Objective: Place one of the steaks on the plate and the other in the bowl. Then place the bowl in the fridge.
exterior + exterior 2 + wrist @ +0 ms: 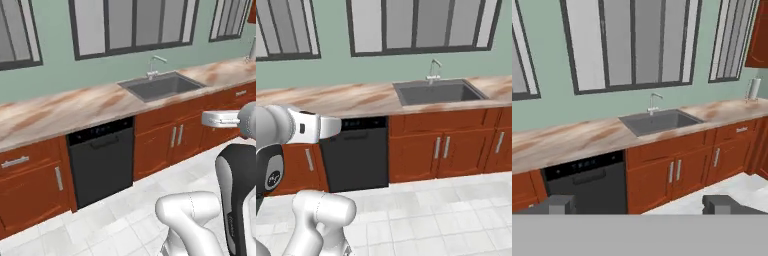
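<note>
The steaks, the plate, the bowl and the fridge are out of view. My gripper point(641, 205) is open, its two dark fingertips point(559, 204) set wide apart with nothing between them. It is held well back from the counter and points at the lower cabinets beneath the sink point(661, 121). The white hand reaches forward at about counter height in both base views.
A long marble counter point(60, 112) runs along the green wall under the windows. It holds a dark grey sink point(162, 86) with a faucet point(433, 67). Below are a black dishwasher point(102, 160) and red-brown cabinets point(441, 147). A paper towel roll point(753, 89) stands far right. White tiled floor point(446, 215) lies in front.
</note>
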Tool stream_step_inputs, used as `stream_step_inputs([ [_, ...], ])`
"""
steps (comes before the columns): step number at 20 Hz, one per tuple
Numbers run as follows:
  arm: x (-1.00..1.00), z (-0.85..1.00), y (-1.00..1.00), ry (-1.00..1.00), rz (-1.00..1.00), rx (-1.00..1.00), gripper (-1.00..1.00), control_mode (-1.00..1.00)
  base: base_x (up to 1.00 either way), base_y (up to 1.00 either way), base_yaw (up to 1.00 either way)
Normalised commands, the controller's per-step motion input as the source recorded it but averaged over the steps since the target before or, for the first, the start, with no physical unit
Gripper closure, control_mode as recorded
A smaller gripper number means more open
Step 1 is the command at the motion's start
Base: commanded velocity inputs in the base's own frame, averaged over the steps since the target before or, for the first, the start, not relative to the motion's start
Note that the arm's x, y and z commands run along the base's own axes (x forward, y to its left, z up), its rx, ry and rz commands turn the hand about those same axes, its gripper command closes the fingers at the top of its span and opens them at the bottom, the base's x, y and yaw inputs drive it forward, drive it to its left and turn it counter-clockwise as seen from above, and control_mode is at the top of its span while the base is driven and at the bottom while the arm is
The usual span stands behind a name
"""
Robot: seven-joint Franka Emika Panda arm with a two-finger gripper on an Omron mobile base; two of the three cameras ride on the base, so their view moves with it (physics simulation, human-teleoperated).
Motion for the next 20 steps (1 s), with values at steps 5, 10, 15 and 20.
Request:
stream_step_inputs([
  [5,0.00,0.00,0.00,0.00,0.00,0.00,-1.00,1.00,0.04,0.05,-0.99],
  [10,0.00,0.00,0.00,0.00,0.00,0.00,-1.00,1.00,0.99,0.51,-0.63],
  [15,0.00,0.00,0.00,0.00,0.00,0.00,-1.00,1.00,1.00,0.70,-0.43],
  [20,0.00,0.00,0.00,0.00,0.00,0.00,-1.00,1.00,1.00,0.57,-0.40],
])
